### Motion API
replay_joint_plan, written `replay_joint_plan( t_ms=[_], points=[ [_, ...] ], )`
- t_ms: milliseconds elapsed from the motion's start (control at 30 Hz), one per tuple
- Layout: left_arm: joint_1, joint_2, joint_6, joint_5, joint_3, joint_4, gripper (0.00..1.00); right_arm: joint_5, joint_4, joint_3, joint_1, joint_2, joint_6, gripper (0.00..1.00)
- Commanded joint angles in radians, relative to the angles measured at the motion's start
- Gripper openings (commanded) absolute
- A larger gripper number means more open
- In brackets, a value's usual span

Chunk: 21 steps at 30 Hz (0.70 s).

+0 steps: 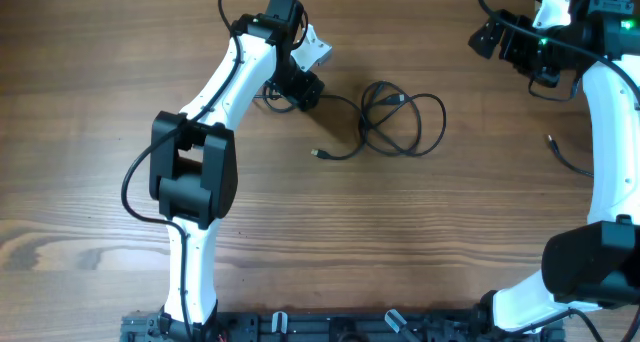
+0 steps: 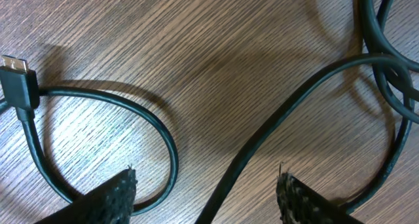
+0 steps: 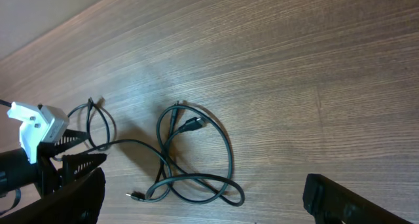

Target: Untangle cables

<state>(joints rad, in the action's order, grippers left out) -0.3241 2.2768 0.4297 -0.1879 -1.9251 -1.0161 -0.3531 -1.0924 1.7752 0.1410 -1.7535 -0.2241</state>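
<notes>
While the left jaws stand apart low over the worktop (image 1: 450, 252), one strand (image 2: 262, 135) of the cables (image 1: 375, 112) runs between their tips. A looped end with a plug (image 2: 18, 80) lies at the left of that wrist view. The main tangle rests just right of those jaws, near mid-worktop. Another cord (image 1: 562, 156) lies beside the right arm. The right jaws, also apart, hang at the far right, well apart from the tangle. Brown wood grain fills every view.
</notes>
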Motion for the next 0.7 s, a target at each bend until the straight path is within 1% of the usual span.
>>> replay_joint_plan(
  t_ms=[0,67,100,133,167,200,233,333,467,567,667],
  points=[
    [0.008,0.020,0.011,0.007,0.027,0.014,0.63,0.021,-0.008,-0.002,0.002,-0.009,-0.011,1.00],
    [0.008,0.023,0.011,0.007,0.077,0.047,0.59,0.021,-0.015,-0.002,0.002,-0.009,-0.011,1.00],
    [0.008,0.023,0.011,0.007,0.097,0.064,0.47,0.021,-0.015,-0.002,0.002,-0.009,-0.011,1.00],
    [0.008,0.023,0.011,0.008,0.104,0.071,0.39,0.021,-0.016,-0.002,0.002,-0.009,-0.011,1.00],
    [0.008,0.023,0.003,0.020,0.104,0.079,0.24,0.021,-0.017,-0.002,0.002,-0.009,-0.011,1.00],
    [0.008,0.017,-0.039,0.043,0.103,0.093,0.12,0.021,-0.018,-0.002,0.002,-0.009,-0.011,1.00],
    [0.008,0.007,-0.113,0.085,0.090,0.105,0.04,0.020,-0.017,-0.002,0.002,-0.009,-0.011,1.00],
    [0.008,-0.058,-0.224,0.129,0.019,0.087,0.04,0.016,-0.018,-0.002,0.002,-0.009,-0.012,1.00],
    [0.008,-0.259,-0.366,0.128,-0.074,0.082,0.04,0.016,-0.021,-0.002,-0.006,-0.009,-0.012,1.00],
    [0.008,-0.388,-0.372,0.090,-0.078,0.081,0.04,0.017,-0.010,-0.002,-0.030,-0.009,-0.006,1.00],
    [0.007,-0.518,-0.372,-0.021,-0.078,0.082,0.04,0.016,0.027,-0.002,-0.058,-0.018,-0.011,1.00]
  ],
)
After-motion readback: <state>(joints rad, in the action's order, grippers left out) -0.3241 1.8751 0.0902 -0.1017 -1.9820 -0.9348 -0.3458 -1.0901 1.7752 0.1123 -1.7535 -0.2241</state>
